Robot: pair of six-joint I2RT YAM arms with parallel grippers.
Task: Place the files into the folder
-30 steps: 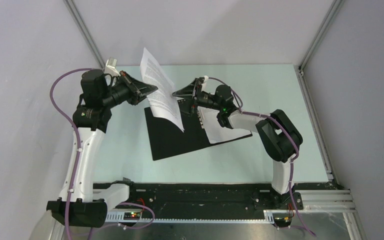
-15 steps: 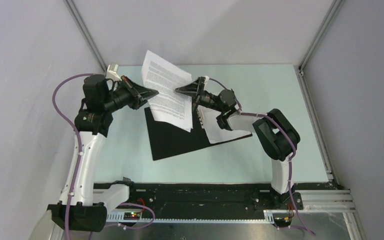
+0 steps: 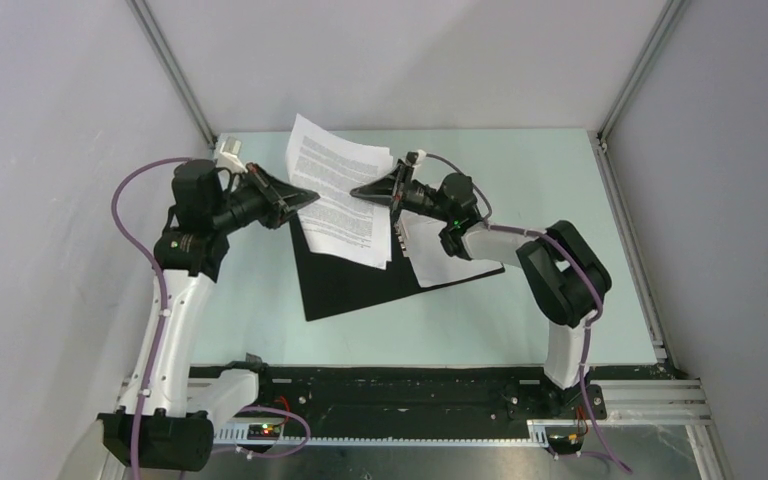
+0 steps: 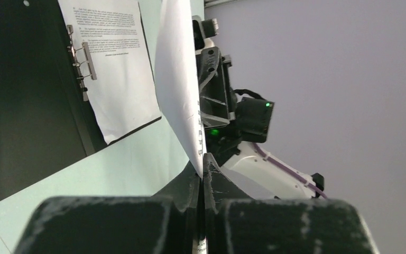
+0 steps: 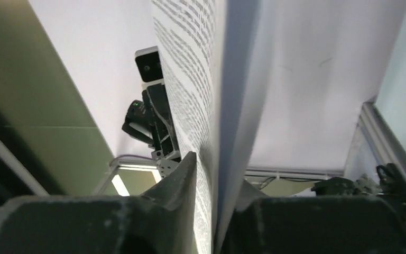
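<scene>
Top external: left hand [image 3: 310,197] grips raised sheet [image 3: 345,195]; open folder [image 3: 345,282] holds clipped page [image 3: 423,262].

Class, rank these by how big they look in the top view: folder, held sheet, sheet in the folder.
1. folder
2. held sheet, nearer the camera
3. sheet in the folder, partly covered, so unsure against the held sheet

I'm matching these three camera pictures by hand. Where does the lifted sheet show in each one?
Top external: lifted sheet, upper centre, printed side up.
Left wrist: edge-on, rising from centre bottom.
Right wrist: printed face, filling the middle.
Shared landmark: the folder, below the sheet from above, at left in the left wrist view; not clear in the right wrist view.
</scene>
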